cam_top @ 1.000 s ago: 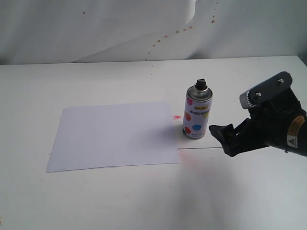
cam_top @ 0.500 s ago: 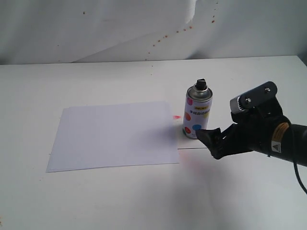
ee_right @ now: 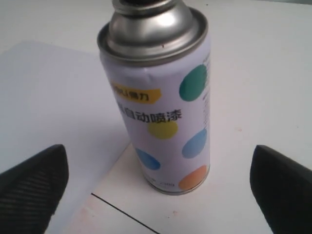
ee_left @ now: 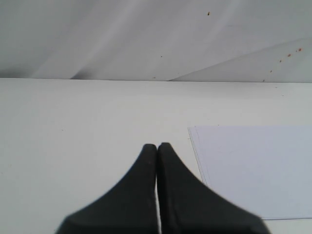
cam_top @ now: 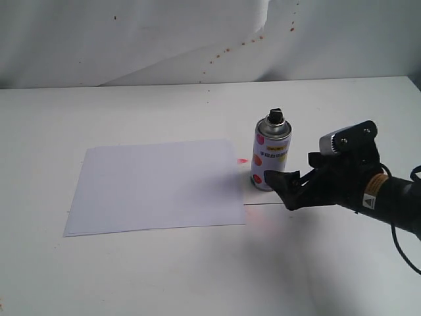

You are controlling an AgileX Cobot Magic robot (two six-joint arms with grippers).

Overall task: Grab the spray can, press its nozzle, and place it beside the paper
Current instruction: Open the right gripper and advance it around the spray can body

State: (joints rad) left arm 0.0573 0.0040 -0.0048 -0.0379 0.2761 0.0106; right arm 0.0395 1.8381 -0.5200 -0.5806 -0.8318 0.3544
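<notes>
Right now your R gripper (cam_top: 279,185) is low over the table (cam_top: 164,276), with its jaws wide apart. In the R wrist view its fingers (ee_right: 34,180) sit on either side of the spray can (cam_top: 271,158), and neither one touches it. The can stands upright on the table with its black nozzle on top, just beside the paper's (cam_top: 158,184) edge on the exterior view's right. The base doesn't touch the sheet. The paper lies flat, w/ a small pink mark (cam_top: 242,161) on the table between it and the can. A thin dark line (cam_top: 263,203) runs across the table just in front of the can. Your L gripper (ee_left: 157,146) is pressed together w/ nothing between the tips. It's above bare table, near a paper corner in the L wrist view.
</notes>
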